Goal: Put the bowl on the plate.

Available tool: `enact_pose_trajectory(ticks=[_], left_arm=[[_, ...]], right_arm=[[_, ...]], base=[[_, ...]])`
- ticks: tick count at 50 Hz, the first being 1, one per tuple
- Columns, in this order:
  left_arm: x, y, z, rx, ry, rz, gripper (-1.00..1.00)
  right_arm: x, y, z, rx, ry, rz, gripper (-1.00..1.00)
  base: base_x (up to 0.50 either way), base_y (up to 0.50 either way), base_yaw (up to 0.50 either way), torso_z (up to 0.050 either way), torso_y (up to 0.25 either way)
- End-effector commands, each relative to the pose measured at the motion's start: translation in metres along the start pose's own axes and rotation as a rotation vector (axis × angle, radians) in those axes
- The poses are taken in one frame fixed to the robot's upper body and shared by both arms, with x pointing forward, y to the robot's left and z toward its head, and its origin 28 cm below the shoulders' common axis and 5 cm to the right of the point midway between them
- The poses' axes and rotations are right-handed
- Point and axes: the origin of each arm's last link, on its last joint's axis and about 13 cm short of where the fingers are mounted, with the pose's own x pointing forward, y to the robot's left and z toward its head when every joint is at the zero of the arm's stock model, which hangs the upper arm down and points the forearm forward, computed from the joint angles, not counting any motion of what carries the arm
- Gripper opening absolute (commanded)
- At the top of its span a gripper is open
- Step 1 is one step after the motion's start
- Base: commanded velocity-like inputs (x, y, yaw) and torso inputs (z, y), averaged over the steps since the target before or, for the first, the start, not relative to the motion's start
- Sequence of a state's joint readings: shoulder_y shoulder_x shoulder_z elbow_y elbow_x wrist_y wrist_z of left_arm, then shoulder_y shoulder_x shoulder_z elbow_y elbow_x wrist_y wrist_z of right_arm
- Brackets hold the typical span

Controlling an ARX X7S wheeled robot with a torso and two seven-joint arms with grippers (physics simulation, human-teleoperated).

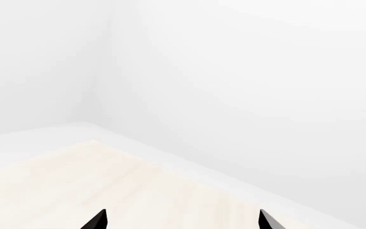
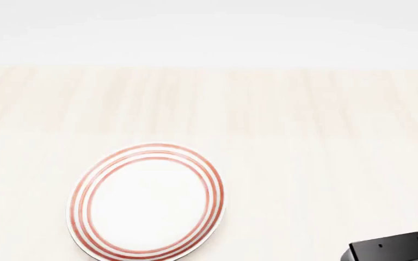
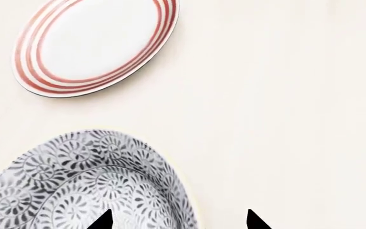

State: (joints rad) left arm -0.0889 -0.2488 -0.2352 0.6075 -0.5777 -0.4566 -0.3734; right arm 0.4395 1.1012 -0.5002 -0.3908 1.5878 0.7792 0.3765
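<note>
The plate is flat, round and white with red rings, and lies on the pale wooden table near the front left; it also shows as the plate in the right wrist view. The bowl, white with a dense grey-blue floral pattern, sits on the table a short way from the plate and is out of the head view. My right gripper is open, its two black tips straddling the bowl's rim, one over the inside and one outside. My left gripper is open with nothing between its tips, over bare table.
A black part of my right arm shows at the head view's lower right. The left wrist view shows the table's edge and a corner of white walls beyond it.
</note>
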Motion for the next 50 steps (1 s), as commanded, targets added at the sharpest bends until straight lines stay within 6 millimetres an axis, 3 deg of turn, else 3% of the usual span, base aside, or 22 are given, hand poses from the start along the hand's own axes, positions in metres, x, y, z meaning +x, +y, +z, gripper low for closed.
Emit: enact_pose_trajectory(ticks=[1, 11, 12, 33, 50], left_arm=[[0.000, 0.000, 0.000, -0.001, 0.001, 0.001, 1.00], [0.000, 0.000, 0.000, 0.000, 0.001, 0.000, 1.00], [0.000, 0.000, 0.000, 0.000, 0.000, 0.000, 1.00], [0.000, 0.000, 0.002, -0.005, -0.001, -0.001, 1.00], [-0.001, 0.000, 0.002, -0.007, -0.002, -0.003, 1.00]], right_arm=[[0.007, -0.002, -0.006, 0.001, 0.032, 0.003, 1.00], [0.009, -0.002, -0.009, 0.001, 0.042, 0.010, 1.00], [0.009, -0.002, -0.009, -0.003, 0.042, 0.010, -1.00], [0.005, -0.002, -0.007, 0.013, 0.027, -0.001, -1.00], [-0.031, 0.025, 0.055, -0.153, -0.412, -0.025, -1.00]], base=[[0.00, 0.00, 0.00, 0.000, 0.000], [0.00, 0.00, 0.00, 0.000, 0.000], [0.00, 0.00, 0.00, 0.000, 0.000], [0.00, 0.00, 0.00, 0.000, 0.000], [0.00, 0.00, 0.00, 0.000, 0.000]])
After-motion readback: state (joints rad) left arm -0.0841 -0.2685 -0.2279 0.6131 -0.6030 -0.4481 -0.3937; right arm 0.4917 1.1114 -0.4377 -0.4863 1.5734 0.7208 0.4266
